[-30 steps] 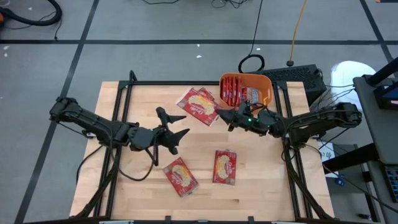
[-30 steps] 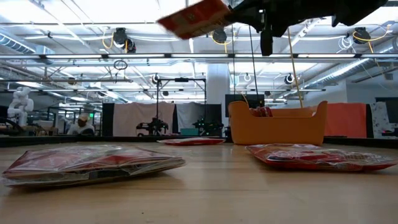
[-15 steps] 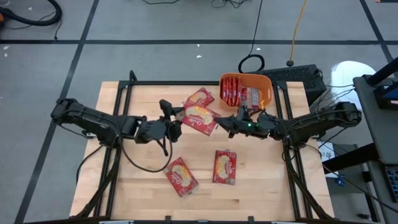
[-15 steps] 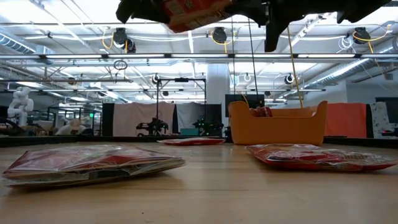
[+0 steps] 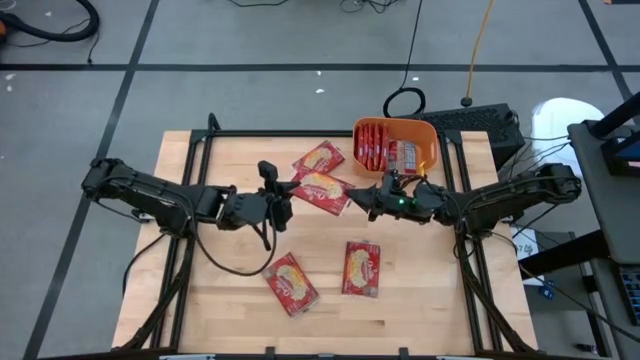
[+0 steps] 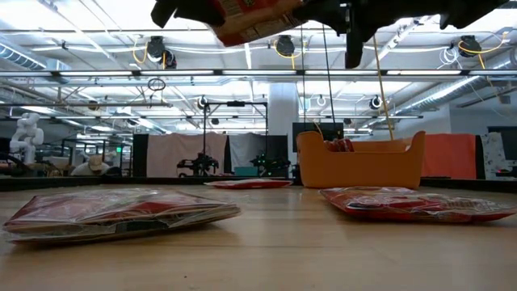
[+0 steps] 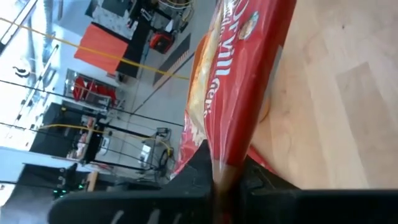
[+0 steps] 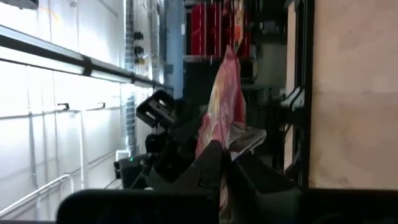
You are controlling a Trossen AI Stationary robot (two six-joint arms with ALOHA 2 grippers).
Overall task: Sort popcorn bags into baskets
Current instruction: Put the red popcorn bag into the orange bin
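- Progress: several popcorn bags stand packed in the orange basket (image 5: 400, 146); three lie loose on the table (image 5: 200, 310), and one is held in the air.
- Held popcorn bag (image 5: 320, 190): flat, red with a cream oval, above mid-table, just beside the basket.
- Left gripper (image 5: 283, 196) and right gripper (image 5: 357, 196): both clamped on opposite edges of it.

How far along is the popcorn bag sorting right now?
Partway. Several popcorn bags already stand in the orange tub. One bag is held in the air between the left gripper and right gripper, both shut on it. Three bags remain on the table: one near the tub, two nearer the front.
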